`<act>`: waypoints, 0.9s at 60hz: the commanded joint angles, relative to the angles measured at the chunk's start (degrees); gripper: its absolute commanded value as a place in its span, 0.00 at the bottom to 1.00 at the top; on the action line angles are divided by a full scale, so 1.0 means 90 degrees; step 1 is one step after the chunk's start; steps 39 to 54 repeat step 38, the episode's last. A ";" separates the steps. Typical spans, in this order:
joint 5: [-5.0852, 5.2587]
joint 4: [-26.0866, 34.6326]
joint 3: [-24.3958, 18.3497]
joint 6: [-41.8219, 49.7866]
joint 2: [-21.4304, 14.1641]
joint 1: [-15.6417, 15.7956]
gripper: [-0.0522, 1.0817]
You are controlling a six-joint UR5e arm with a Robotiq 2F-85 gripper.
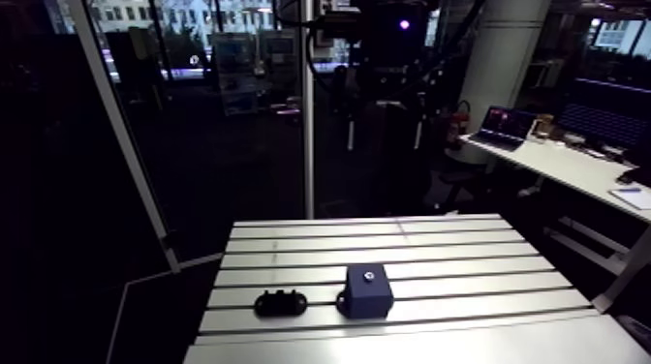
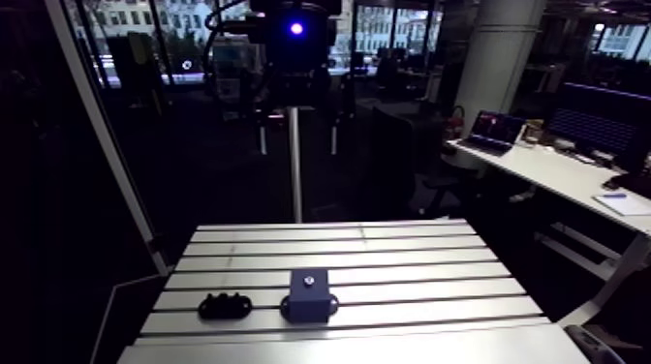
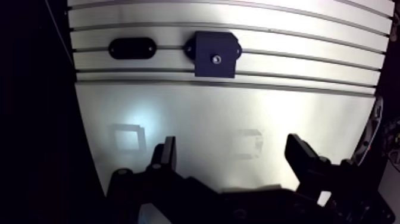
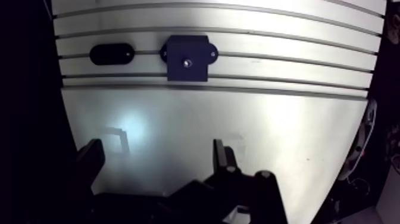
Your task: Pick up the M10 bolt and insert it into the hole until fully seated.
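now, block (image 3: 205, 47): dark blue, squarish, with a small tab on either side; it sits on the slotted part of the table (image 3: 238, 119).
bolt (image 3: 216, 59): only a small bright metal spot shows, in the middle of the block's top face; how deep it sits cannot be told.
holder (image 3: 132, 48): black, oval, low; it lies on the same strip as the block, near its side, not touching it.
gripper (image 3: 232, 146): well apart from the block, above the smooth bare plate beyond the last slot; fingers (image 3: 167, 156) spread wide with nothing between them.
light: a pale patch falls on the plate between gripper and block, off toward the holder's side.
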 commanded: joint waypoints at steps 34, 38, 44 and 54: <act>0.0152 -0.0430 0.0016 0.0012 0.0026 -0.0008 0.05; 0.0152 -0.0430 0.0016 0.0003 0.0027 -0.0008 0.05; 0.0152 -0.0430 0.0016 0.0003 0.0027 -0.0008 0.05; 0.0152 -0.0430 0.0016 0.0003 0.0027 -0.0008 0.05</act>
